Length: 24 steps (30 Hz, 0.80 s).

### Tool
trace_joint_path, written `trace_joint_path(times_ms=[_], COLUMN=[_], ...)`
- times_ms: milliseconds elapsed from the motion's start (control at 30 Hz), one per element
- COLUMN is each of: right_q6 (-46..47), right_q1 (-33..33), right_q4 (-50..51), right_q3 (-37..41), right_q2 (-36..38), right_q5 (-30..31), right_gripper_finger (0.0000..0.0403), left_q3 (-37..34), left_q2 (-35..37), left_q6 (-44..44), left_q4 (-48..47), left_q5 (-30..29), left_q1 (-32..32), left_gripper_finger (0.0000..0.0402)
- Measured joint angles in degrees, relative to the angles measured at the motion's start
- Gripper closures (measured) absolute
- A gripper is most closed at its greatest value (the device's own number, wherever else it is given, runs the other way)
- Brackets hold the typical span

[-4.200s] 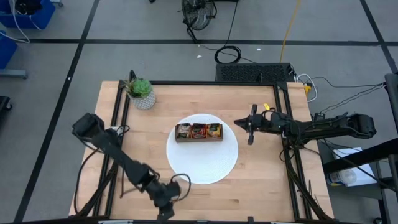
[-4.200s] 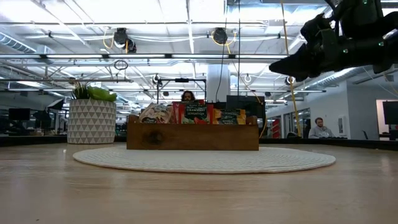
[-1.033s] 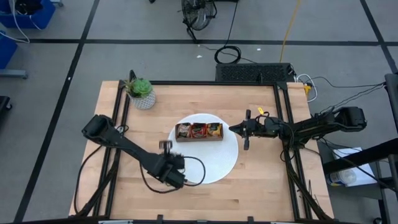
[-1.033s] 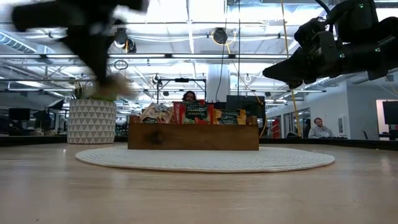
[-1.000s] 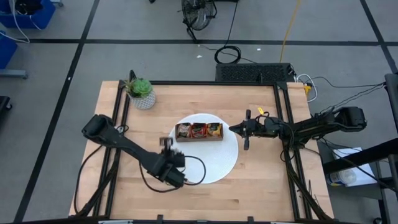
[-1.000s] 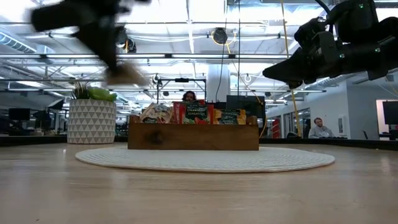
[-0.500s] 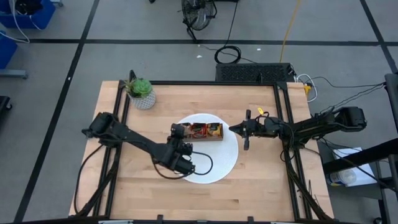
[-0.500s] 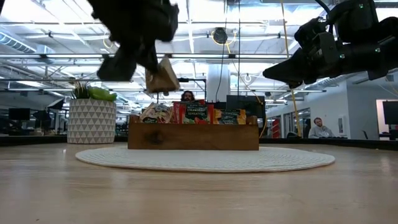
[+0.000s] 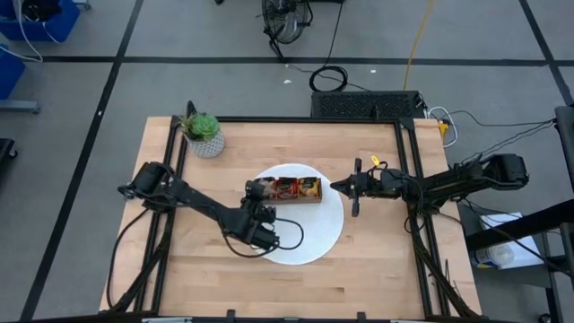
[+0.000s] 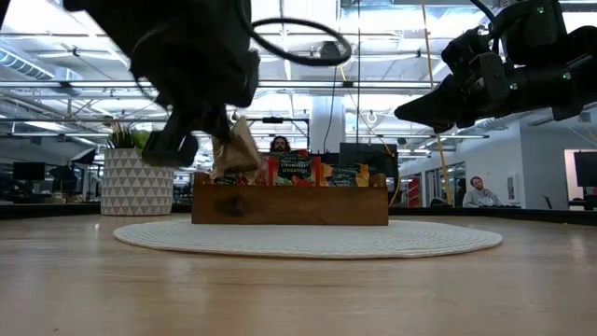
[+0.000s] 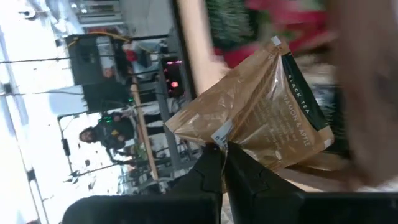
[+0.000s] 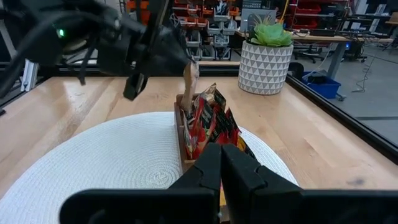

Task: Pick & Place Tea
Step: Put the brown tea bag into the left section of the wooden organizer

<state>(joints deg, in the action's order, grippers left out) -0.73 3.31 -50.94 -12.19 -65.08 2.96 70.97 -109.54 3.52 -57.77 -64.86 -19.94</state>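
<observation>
My left gripper (image 9: 255, 191) is over the left end of the brown wooden tray (image 9: 287, 201) on the round white plate (image 9: 305, 240). It is shut on a beige-brown tea sachet (image 11: 261, 118), which also shows in the low view (image 10: 238, 145) and the right wrist view (image 12: 191, 79). Red, orange and pale sachets (image 12: 208, 121) stand upright in the tray's compartments. My right gripper (image 9: 337, 185) hovers shut and empty above the plate's right edge, pointing at the tray. My left gripper pinches the sachet between its two fingers at one edge (image 11: 219, 138), near a corner. The fingers come from above, slanting in from the table's near left. The sachet hangs tilted below them, its lower end (image 10: 241, 166) level with the tops of the sachets in the left compartment.
A potted green plant in a white patterned pot (image 9: 204, 133) stands at the table's far left corner. Bare wood lies around the plate on the near and left sides (image 9: 197, 278). People and shelves show in the room beyond the table.
My left gripper, shut on the sachet, has swung from the table's near left toward the tray and now stands over its left end. It has then gone down, so the sachet hangs lower, at the tray's left compartment.
</observation>
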Motion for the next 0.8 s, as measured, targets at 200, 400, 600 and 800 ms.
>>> trace_joint_path(times_ms=[200,400,600,800], right_q6=[0.01,0.02,0.04,0.04], right_q1=[0.00,0.00,0.00,0.00], right_q4=[-0.02,-0.02,-0.04,-0.07], right_q3=[0.00,0.00,0.00,0.00], right_q2=[0.00,0.00,0.00,0.00], right_q5=[0.00,0.00,0.00,0.00], right_gripper_finger=[0.0403,0.0403,0.0403,0.0403], left_q3=[-3.80,-4.45,-4.45,-3.91], left_q2=[-0.02,0.00,0.00,0.17], left_q6=[-0.70,-0.39,-4.88,-1.96], left_q4=[1.48,2.79,6.66,7.80], left_q5=[0.96,6.69,13.15,17.92], left_q1=[0.29,0.36,0.60,1.59], left_gripper_finger=[0.0391,0.0393,0.0396,0.0351])
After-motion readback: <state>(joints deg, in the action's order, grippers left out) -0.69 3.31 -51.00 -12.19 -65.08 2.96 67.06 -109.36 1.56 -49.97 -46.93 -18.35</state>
